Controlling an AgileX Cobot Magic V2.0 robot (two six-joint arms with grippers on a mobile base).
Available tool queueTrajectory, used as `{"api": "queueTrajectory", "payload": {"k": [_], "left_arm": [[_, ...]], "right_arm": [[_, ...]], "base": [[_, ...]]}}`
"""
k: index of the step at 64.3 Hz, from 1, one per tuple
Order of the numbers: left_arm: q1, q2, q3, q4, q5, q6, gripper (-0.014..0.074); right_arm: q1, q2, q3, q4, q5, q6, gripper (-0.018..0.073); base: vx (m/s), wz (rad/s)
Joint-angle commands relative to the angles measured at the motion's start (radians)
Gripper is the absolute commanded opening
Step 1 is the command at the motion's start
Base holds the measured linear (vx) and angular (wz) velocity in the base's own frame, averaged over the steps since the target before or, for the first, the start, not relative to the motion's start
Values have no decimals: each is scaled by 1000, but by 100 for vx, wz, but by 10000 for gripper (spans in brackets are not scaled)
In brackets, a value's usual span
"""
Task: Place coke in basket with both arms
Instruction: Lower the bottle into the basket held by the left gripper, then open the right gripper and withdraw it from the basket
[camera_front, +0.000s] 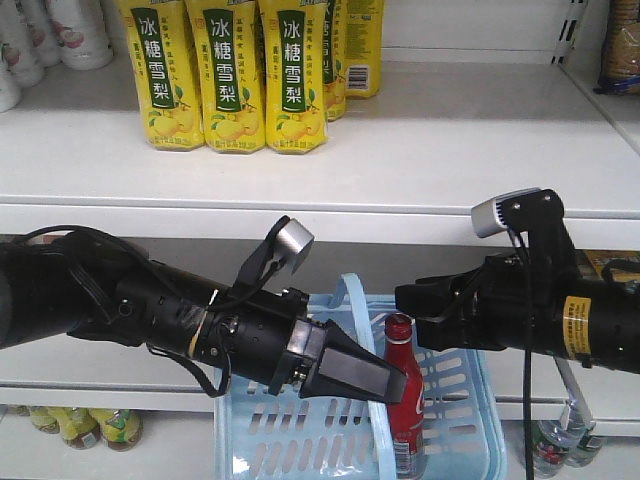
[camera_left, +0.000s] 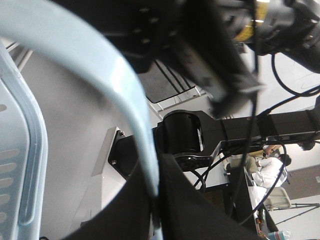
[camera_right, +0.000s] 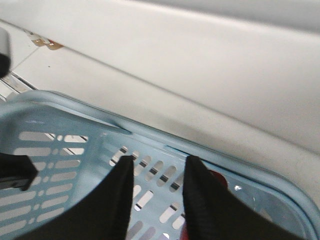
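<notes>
Front-facing view: left pincer (camera_front: 393, 384) is clamping the handle (camera_left: 125, 100) of the basket (camera_front: 280, 408); coke (camera_front: 408, 415) is standing inside; right pincer (camera_right: 156, 165) is hovering, narrowly parted.

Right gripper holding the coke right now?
No: the right gripper is open in its wrist view, only the basket wall showing between its fingers.

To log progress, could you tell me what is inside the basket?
The coke stands upright inside the basket; the left gripper and raised handle cover part of it, and the basket's floor is hidden.
</notes>
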Motion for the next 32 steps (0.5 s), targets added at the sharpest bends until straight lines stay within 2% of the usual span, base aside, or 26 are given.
{"api": "queueTrajectory", "payload": {"k": [1, 4, 19, 32], "left_arm": [[-3, -50, -27, -86, -190, 7, -5], [-3, -50, -27, -86, -190, 7, -5], [-3, -50, -27, -86, -190, 7, -5], [-3, -50, -27, -86, -190, 7, -5]], "right_arm": [[1, -62, -20, -10, -43, 2, 47], [1, -79, -6, -10, -64, 1, -13], [1, -294, 139, -10, -68, 5, -5], [1, -576, 238, -10, 64, 9, -5]], "base": [[0, 0], [0, 0], [0, 0], [0, 0]]}}
